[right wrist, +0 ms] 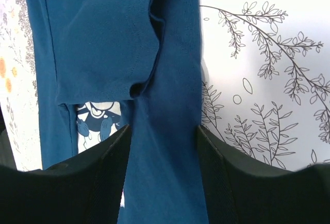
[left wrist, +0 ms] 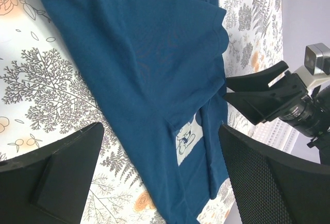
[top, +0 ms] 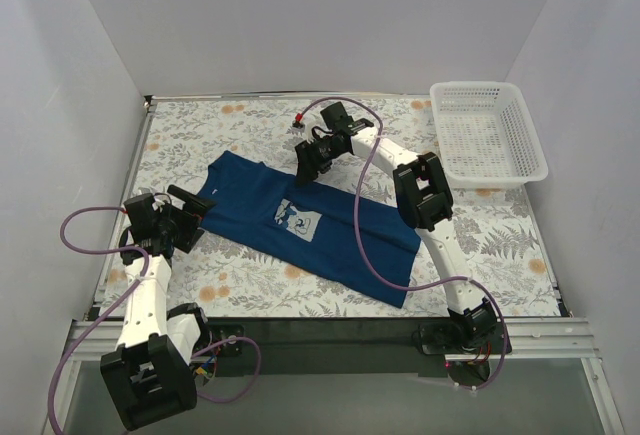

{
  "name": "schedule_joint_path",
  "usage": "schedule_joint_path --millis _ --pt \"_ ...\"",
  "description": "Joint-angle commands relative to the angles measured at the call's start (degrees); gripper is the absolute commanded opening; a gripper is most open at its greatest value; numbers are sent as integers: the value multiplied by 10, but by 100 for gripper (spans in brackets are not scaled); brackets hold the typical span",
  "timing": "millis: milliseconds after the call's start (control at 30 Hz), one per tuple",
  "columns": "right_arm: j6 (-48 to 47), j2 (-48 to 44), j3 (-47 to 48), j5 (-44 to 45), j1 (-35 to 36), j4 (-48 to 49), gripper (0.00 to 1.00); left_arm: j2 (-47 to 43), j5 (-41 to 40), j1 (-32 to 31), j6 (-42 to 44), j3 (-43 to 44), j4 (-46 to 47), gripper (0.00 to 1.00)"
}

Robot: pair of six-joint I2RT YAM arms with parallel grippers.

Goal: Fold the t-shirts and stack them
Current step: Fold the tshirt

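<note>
The t-shirt (top: 340, 245) lies flat and print-up on the floral surface (top: 500, 245), its long axis running diagonally, with the collar end toward the far left and the hem toward the near right. The right pincer (right wrist: 163, 136) sits at the far edge with its jaws partly apart astride a band of doubled cloth; I cannot tell whether it pinches. The left pincer (top: 196, 203) hovers wide open over the left side, holding nothing. With nothing anchoring the shirt, a pull by the right arm would likely drag it askew or let the thin band slip, leaving a crooked, bunched fold
</note>
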Motion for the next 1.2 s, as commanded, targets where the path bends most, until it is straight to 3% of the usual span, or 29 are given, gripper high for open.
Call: schedule_joint_path --millis 0,133,300,533,900,1100,1133,1167 --pt "17 13 21 -23 2 16 50 -4 13 2 7 -2 8 86" --pt "17 22 21 -16 6 18 49 -4 15 2 4 -2 8 86" --pt "31 32 34 18 5 28 37 -3 17 2 3 0 9 86" --pt "74 33 45 44 -10 73 1 3 20 2 3 -7 14 86" --pt "204 14 37 134 -112 181 1 35 49 3 -3 -20 55 85" --pt "199 10 26 159 -145 187 1 58 89 2 -3 -40 116 84" --pt "188 9 23 154 -146 187 5 68 96 2 -4 -40 128 83" --pt "167 6 15 146 -147 186 21 78 102 2 -8 -36 151 82"
